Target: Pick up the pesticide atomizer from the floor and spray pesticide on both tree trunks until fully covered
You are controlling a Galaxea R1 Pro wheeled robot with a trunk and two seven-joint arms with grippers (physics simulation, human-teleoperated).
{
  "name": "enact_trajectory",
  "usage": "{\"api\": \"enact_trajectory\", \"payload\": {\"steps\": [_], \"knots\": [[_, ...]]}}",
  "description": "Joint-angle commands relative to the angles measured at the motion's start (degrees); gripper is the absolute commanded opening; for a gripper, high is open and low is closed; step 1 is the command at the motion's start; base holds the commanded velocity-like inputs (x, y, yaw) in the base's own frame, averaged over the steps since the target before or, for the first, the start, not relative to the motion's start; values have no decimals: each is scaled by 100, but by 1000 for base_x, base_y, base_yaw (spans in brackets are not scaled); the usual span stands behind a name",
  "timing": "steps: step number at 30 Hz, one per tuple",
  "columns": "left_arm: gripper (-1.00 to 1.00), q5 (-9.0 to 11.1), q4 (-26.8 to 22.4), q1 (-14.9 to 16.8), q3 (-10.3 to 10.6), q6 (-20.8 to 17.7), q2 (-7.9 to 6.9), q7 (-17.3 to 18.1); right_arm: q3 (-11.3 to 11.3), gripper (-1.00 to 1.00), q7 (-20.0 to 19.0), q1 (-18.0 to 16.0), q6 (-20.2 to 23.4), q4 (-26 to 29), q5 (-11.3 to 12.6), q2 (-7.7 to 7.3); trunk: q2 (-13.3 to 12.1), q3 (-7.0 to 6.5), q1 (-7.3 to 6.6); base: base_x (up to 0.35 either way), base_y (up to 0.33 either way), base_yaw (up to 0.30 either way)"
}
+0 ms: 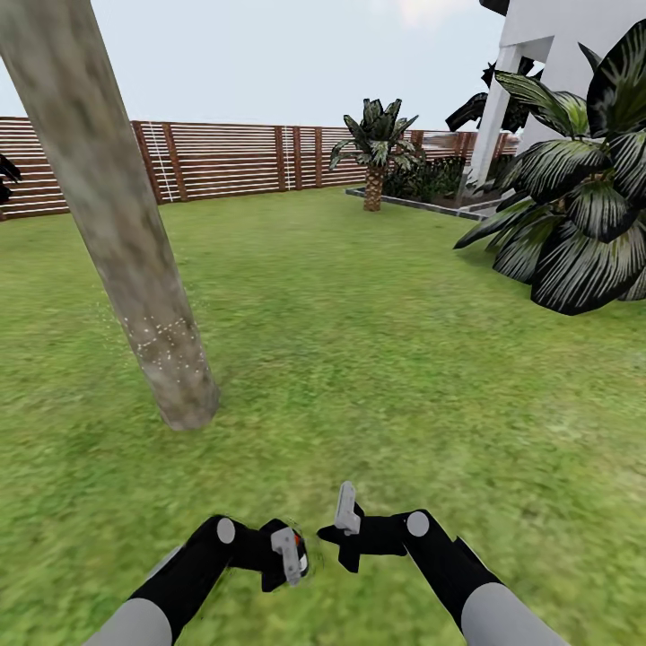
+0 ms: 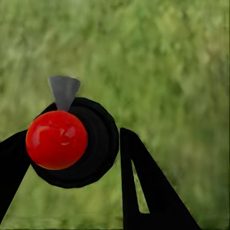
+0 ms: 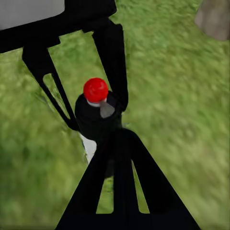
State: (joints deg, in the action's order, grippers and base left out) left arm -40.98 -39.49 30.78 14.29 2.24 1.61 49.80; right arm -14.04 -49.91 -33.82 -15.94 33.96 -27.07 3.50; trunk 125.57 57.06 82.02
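The left gripper (image 1: 289,558) sits well above the grass floor (image 1: 377,359), its two black fingers (image 2: 143,191) closed against the sides of the pesticide atomizer (image 2: 72,143), whose red cap and grey trigger face the left wrist camera. The right gripper (image 1: 345,529) hovers just beside it, nearly touching; how far its jaws are parted I cannot tell, and it seems to carry nothing. Ahead of the left gripper and further out to that side rises the tree trunk (image 1: 117,233), leaning, with pale specks on its lower bark. Well beyond stand a palm (image 1: 375,148) and the slatted fence (image 1: 233,161).
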Motion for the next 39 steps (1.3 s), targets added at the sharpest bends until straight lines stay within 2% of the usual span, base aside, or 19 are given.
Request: {"api": "enact_trajectory", "payload": {"steps": [1,4,5,7,9,11,13,15,17,18,19,20,22,23,25,26,27,32,39], "knots": [[-100,-16,-8,0,-5,23,-161,14,11,-100,-2,-2,-32,4,-53,1,2,5,-1,0,0,0],[-100,-13,-6,-16,-13,22,-693,8,15,-100,-1,-2,-40,-3,-53,-6,2,5,-1,0,0,0],[-100,-5,2,-21,-20,22,-857,-3,17,100,-1,-2,-40,-10,-53,-20,2,5,-1,0,0,0],[-100,21,118,-26,-36,29,-1140,-58,36,100,5,-2,-40,-36,-53,-51,2,5,-1,0,0,0],[-100,24,345,-27,-78,26,-1293,-281,39,100,31,-2,-46,-49,-53,-66,2,5,-1,0,0,0],[-100,30,588,-28,-118,27,-1360,-590,41,100,106,1,-48,-102,-53,-120,2,5,-1,0,0,0],[-100,75,921,-28,-382,34,-1404,-1207,48,100,675,7,-60,-542,-21,-344,2,5,-1,0,0,0],[-100,278,1369,-32,-1004,59,-1372,-1995,92,100,1848,13,-69,-1327,8,-461,2,5,-1,0,0,0],[-100,745,1941,-35,-1762,102,-1342,-2927,431,100,3525,15,-176,-2314,30,-486,2,5,-1,0,0,0],[-100,956,2142,-36,-1987,131,-1338,-3203,595,100,4066,17,-293,-2593,32,-480,2,5,-1,0,0,0],[-100,1294,2441,-46,-2260,248,-1337,-3562,842,100,4791,21,-523,-2897,33,-465,2,5,-1,0,0,0],[-100,1633,2702,-102,-2435,500,-1338,-3880,1080,100,5399,35,-725,-3056,34,-452,2,5,-1,0,0,0],[-100,2131,2926,-289,-2552,983,-1338,-4350,1415,100,6040,163,-913,-3153,36,-449,2,5,-1,0,0,0],[-100,2549,3005,-492,-2592,1349,-1339,-4754,1691,100,6343,308,-1114,-3186,36,-470,2,5,-1,0,0,0],[-100,3240,3068,-858,-2619,1874,-1339,-5276,2038,100,6577,562,-1718,-3216,25,-505,2,5,-1,0,0,0],[-100,3476,3091,-965,-2622,2031,-1337,-5407,2115,100,6626,698,-1968,-3224,21,-522,2,5,-1,0,0,0],[-100,3556,3112,-1001,-2623,2084,-1334,-5452,2141,100,6643,780,-2057,-3226,19,-528,2,5,-1,0,0,0],[-100,3639,3153,-1187,-2617,2171,-1368,-5498,2181,100,6685,895,-2150,-3223,25,-472,2,5,-1,0,0,45],[-100,3664,3186,-1189,-2618,2144,-1329,-5502,2186,100,6689,951,-2150,-3229,28,-447,2,5,-1,-39,-29,277]]}}
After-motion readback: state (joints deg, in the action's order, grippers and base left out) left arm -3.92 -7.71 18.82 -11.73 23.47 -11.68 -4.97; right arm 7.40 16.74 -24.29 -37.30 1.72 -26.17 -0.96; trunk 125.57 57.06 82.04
